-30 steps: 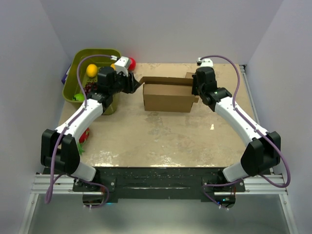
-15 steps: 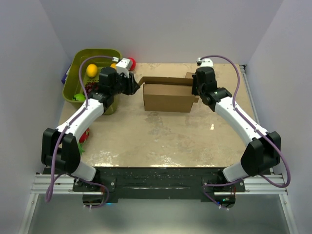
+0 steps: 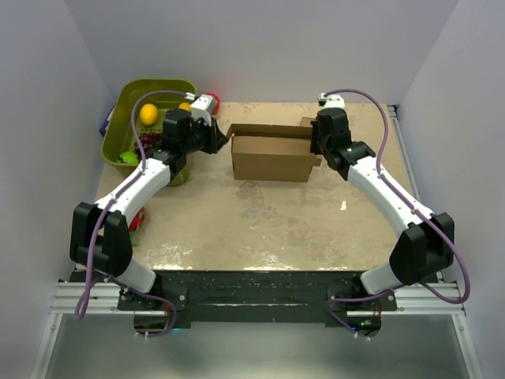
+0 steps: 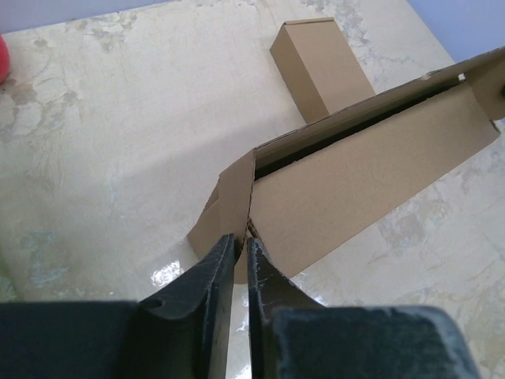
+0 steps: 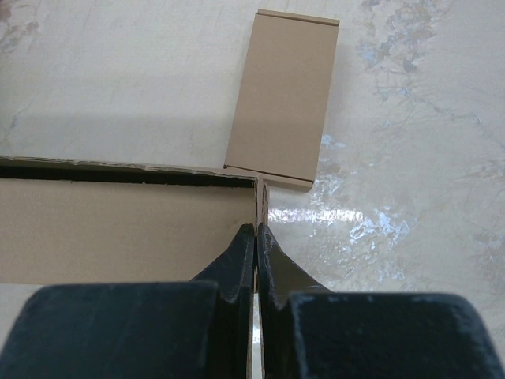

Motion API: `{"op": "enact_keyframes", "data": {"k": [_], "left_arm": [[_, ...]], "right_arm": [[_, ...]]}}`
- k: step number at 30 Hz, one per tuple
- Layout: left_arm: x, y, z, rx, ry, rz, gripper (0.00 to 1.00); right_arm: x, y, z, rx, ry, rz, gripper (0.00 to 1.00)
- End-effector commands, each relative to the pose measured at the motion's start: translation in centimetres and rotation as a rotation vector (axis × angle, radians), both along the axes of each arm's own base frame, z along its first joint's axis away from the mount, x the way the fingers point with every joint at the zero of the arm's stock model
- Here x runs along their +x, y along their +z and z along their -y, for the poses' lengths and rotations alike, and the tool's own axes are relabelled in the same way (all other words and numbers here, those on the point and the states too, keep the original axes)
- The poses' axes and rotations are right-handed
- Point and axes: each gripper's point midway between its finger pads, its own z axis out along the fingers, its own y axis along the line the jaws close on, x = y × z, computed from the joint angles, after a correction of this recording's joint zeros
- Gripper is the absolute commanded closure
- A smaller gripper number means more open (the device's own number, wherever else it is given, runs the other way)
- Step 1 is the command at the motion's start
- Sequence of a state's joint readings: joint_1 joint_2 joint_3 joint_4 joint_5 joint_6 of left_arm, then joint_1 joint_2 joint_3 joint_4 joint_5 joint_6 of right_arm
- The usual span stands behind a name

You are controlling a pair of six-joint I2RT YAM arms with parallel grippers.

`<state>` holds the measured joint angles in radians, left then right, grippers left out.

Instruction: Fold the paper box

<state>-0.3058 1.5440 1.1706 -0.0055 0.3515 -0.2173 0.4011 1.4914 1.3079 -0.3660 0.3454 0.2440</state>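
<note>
Both jaws of the left gripper (image 4: 239,241) stood nearly together with the edge of an end flap between them; whether they already pinched it could not be told. The right gripper (image 5: 256,229) was clamped on the thin flap at the opposite end.

The step looked to be turning the left end flap. It would go best if the left fingers took a firm bite and swung the flap about its crease. The right grip should serve as an anchor so the body did not slide.

Outward from the fingers, the paper box (image 3: 272,158) stood on edge at the far middle of the table (image 3: 237,229). It was plain brown corrugated card, long and shallow. A dark slot ran along its top, and the left flap was splayed outward. A smaller cardboard box (image 5: 284,95) lay just behind its right end.
</note>
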Motion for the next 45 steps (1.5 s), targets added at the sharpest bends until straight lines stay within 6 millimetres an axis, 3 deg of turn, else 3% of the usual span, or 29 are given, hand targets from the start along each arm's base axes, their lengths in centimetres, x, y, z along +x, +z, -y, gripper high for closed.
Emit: {"op": "enact_keyframes", "data": {"k": [1, 16, 28, 45], "left_arm": [[0.7, 3.3, 1.6, -0.071, -0.043, 0.075, 0.87], [0.6, 3.9, 2.6, -0.118, -0.058, 0.062, 0.99], [0.8, 4.9, 2.4, -0.195, -0.018, 0.004, 1.00], [0.7, 3.0, 2.2, -0.262, -0.003, -0.087, 1.00]], "right_arm": [[-1.0, -1.6, -0.4, -0.025, 0.032, -0.081, 1.00], [-0.8, -1.9, -0.5, -0.033, 0.029, -0.090, 1.00], [-0.7, -2.5, -0.1, -0.059, 0.017, -0.108, 1.00], [-0.5, -2.9, -0.2, -0.065, 0.018, -0.119, 1.00]]}}
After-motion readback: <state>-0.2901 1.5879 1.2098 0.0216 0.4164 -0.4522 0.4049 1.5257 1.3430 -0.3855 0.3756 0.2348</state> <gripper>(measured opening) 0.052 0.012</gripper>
